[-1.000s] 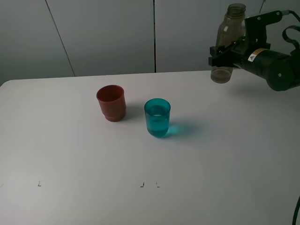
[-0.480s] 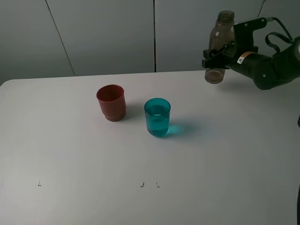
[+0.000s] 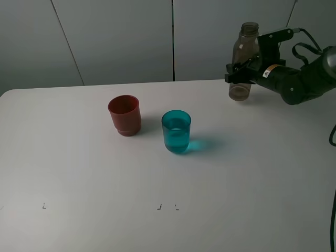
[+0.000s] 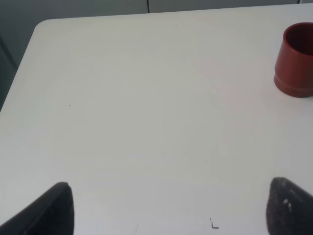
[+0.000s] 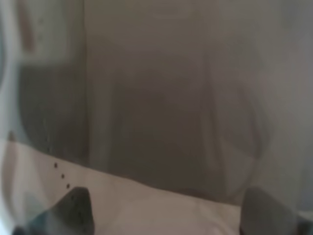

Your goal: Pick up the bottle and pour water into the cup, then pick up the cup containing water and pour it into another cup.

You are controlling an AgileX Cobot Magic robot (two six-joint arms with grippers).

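White table (image 3: 79, 173) carries both cups. At its two o'clock the bottle (image 3: 247, 44) stands upright, long axis vertical, clamped mid-body by the right gripper (image 3: 242, 73). From there the red cup (image 3: 124, 114) lies near eight o'clock, with the water-filled teal cup (image 3: 176, 131) closer, between seven and eight. The left gripper (image 4: 171, 208) hangs spread, empty.

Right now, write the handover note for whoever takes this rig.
The right gripper is shut on the upright bottle at the table's far right.
The left gripper is open and empty.
The teal cup stands mid-table and appears to hold water; the red cup is just left of it, apart.
Done: first pour, apparently. Left: release the bottle, pour the teal cup into the red cup.
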